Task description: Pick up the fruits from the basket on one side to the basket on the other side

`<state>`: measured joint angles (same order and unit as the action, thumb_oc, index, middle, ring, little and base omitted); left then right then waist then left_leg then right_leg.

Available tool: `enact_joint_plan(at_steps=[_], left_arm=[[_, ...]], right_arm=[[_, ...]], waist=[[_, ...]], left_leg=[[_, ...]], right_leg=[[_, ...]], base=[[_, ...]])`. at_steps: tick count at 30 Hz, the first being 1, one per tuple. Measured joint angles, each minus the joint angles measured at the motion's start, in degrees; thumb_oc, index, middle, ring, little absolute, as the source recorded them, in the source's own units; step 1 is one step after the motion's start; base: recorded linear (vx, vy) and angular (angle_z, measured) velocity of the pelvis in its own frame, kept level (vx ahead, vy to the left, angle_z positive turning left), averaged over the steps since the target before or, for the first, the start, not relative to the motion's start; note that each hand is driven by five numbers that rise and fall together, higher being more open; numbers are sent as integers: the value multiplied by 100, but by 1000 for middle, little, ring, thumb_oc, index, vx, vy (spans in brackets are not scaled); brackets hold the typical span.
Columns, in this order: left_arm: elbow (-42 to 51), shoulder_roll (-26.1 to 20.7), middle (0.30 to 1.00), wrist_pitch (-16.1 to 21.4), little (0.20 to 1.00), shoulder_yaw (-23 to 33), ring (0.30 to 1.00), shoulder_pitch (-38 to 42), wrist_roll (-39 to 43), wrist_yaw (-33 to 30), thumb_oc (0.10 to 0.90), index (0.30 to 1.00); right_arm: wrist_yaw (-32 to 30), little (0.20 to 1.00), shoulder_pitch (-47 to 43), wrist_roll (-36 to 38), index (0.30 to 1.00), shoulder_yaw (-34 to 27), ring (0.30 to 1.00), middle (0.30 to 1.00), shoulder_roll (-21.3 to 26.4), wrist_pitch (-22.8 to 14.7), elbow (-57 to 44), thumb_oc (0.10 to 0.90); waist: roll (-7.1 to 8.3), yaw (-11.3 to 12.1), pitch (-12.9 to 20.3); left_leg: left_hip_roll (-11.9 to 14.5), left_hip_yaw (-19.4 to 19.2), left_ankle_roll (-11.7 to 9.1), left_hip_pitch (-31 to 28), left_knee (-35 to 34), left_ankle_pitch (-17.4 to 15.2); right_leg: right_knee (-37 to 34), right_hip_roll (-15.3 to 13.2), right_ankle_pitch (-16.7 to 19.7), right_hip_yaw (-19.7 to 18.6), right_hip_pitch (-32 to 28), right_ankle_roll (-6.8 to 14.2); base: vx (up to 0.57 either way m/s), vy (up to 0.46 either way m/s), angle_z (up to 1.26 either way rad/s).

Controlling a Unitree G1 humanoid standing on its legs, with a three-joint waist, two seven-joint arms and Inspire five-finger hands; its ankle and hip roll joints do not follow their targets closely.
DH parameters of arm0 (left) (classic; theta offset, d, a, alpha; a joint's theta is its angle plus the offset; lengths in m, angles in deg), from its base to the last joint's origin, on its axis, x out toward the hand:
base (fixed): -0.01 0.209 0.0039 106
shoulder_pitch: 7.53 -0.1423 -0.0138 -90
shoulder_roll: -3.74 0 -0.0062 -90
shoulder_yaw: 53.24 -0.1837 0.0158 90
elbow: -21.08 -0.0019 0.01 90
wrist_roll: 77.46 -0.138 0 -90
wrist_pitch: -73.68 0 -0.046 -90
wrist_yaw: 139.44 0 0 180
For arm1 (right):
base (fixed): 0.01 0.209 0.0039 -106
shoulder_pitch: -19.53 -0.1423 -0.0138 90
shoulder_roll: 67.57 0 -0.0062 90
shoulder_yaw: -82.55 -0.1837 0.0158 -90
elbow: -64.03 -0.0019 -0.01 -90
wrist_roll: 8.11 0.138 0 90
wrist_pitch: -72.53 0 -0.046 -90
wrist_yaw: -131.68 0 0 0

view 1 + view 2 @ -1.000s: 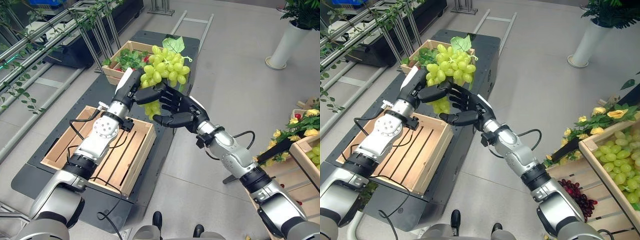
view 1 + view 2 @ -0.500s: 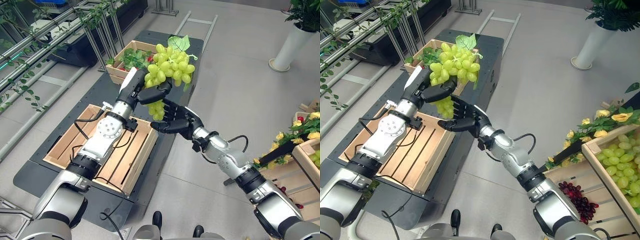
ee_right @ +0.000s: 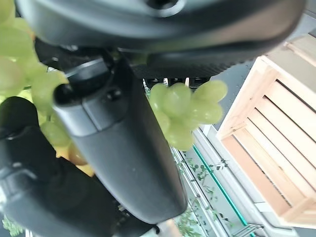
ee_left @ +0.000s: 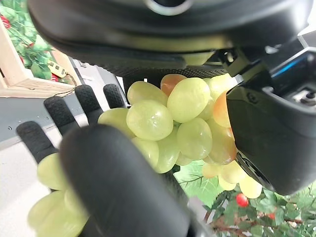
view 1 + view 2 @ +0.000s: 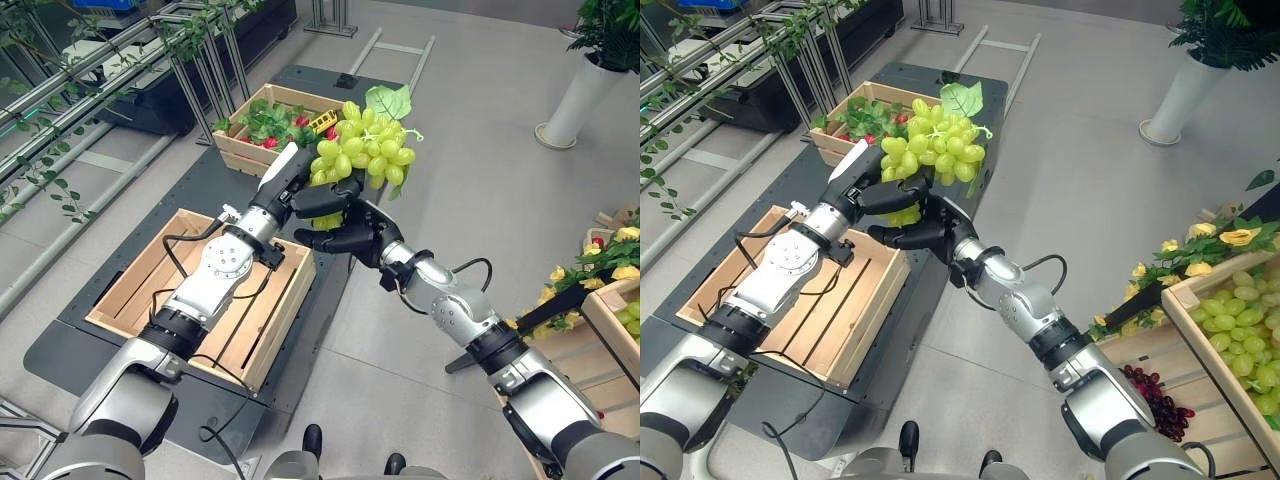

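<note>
A bunch of green grapes (image 5: 365,155) with a leaf on top hangs in the air above the gap between two crates. My left hand (image 5: 305,190) is shut on it from the left, thumb and fingers wrapped round its middle (image 4: 163,123). My right hand (image 5: 350,232) sits just beneath, its relaxed fingers (image 5: 890,235) cupping the bunch's lower tip, which is mostly hidden. The slatted wooden crate (image 5: 130,290) under my left forearm holds nothing. A wooden basket (image 5: 1185,300) at the far right holds more green grapes.
A second crate (image 5: 250,150) with leaves and red fruit stands behind the hands on the dark platform (image 5: 200,180). Metal rails with vines (image 5: 100,80) run along the left. A white planter (image 5: 575,95) stands at the back right. Dark grapes (image 5: 1155,395) lie below the right basket.
My left hand and the bunch have shifted right. My right hand has moved slightly left, its fingers still open under the bunch.
</note>
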<state>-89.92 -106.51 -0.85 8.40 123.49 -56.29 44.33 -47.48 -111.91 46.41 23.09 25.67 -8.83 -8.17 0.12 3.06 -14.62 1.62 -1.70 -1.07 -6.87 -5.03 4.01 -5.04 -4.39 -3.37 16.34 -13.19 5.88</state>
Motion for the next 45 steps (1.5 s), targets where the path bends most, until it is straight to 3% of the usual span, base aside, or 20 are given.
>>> enact_joint_plan(at_steps=[9, 10, 11, 12, 19, 22, 23, 25, 26, 27, 28, 38, 45], left_arm=[[-86, -3, 300, 22, 300, -41, 300, 40, 0, 229, 400, 300], [-117, -2, 300, 41, 300, -42, 300, 40, 1, 249, 400, 300], [-123, -1, 300, 44, 300, -42, 300, 40, 1, 260, 400, 300], [-141, 0, 300, 58, 300, -42, 300, 42, 1, 270, 400, 300], [-171, 170, 300, 78, 300, -146, 300, 52, 1, 243, 400, 300], [-142, 193, 300, 284, 300, -229, 300, 54, 0, 222, 400, 300], [-112, 209, 418, 367, 418, -257, 418, 54, -1, 220, 478, 418], [-77, 211, 484, 411, 484, -272, 484, 56, -3, 198, 522, 484], [-79, 212, 568, 412, 568, -272, 568, 59, -3, 195, 579, 568], [-78, 218, 818, 413, 818, -274, 818, 59, -3, 195, 745, 818], [-78, 225, 900, 412, 900, -276, 900, 59, -2, 195, 800, 900], [-31, 410, 900, 509, 900, -278, 900, 59, -3, -58, 800, 900], [-427, 402, 900, 490, 900, -216, 900, 59, -13, -735, 800, 900]], right_arm=[[-83, 900, -119, 60, 900, -1, 900, 900, 87, 115, 0, 800], [-83, 585, -119, 82, 585, 0, 585, 585, 83, 133, 5, 590], [-83, 585, -119, 191, 585, -1, 585, 585, 81, 143, 14, 590], [-83, 300, -119, 336, 300, -1, 300, 300, 68, 149, 34, 400], [-84, 300, -119, 679, 300, 4, 300, 300, -13, 149, 444, 400], [-139, 300, -120, 688, 300, -12, 300, 300, -16, 149, 501, 400], [-197, 300, -120, 688, 300, -39, 300, 300, -13, 148, 502, 400], [-218, 300, -121, 691, 300, -53, 300, 300, -13, 148, 503, 400], [-218, 300, -120, 694, 300, -54, 300, 300, -13, 148, 503, 400], [-218, 300, -120, 695, 300, -54, 300, 300, -14, 148, 504, 400], [-218, 300, -120, 695, 300, -55, 300, 300, -6, 147, 504, 400], [-279, 300, -122, 694, 300, -100, 300, 300, 20, 127, 510, 400], [-268, 300, -123, 714, 300, -81, 300, 300, -37, 122, 499, 400]], waist=[[1, 10, 4], [1, 9, 4], [1, 9, 4], [0, 9, 5], [0, 79, 6], [0, 101, 6], [0, 106, 6], [0, 104, 6], [-1, 99, 7], [-1, 99, 7], [-1, 99, 7], [-1, 121, 7], [-5, 115, 10]], left_leg=[[0, -1, 0, -37, 0, 0], [0, -2, 0, -37, 0, 0], [0, -2, -1, -37, 0, 0], [0, -2, -1, -38, 0, 0], [-1, 1, -1, -37, 0, 0], [-1, 2, 0, -37, 0, 0], [-2, 2, -1, -37, 0, 0], [-3, 2, -1, -38, 0, 0], [-2, 2, 0, -39, 0, 0], [-2, 2, -1, -39, 0, 0], [-2, 2, -1, -39, 0, 0], [-3, 6, -1, -37, 0, 0], [0, 6, -2, -36, 0, 1]], right_leg=[[0, 0, 0, -8, -32, 0], [0, 0, 0, -10, -32, 0], [0, 0, 0, -10, -32, 0], [0, 0, 0, -10, -32, 0], [0, 0, 0, -7, -35, 0], [0, 0, 0, -7, -35, 0], [0, -1, 0, -6, -36, 0], [0, -1, 0, -7, -37, 0], [0, -1, 0, -7, -37, 0], [0, -1, 0, -7, -37, 0], [0, 0, 0, -7, -37, 0], [0, 0, 0, -4, -39, 0], [0, 2, 0, -4, -38, 0]], base=[[0, 0, 0], [0, 0, 0], [0, 0, 0], [0, 0, 0], [0, 0, 0], [0, 0, 0], [0, 0, 0], [0, 0, 0], [0, 0, 0], [0, 0, 0], [0, 0, 0], [0, 0, 0], [0, 0, 0]])
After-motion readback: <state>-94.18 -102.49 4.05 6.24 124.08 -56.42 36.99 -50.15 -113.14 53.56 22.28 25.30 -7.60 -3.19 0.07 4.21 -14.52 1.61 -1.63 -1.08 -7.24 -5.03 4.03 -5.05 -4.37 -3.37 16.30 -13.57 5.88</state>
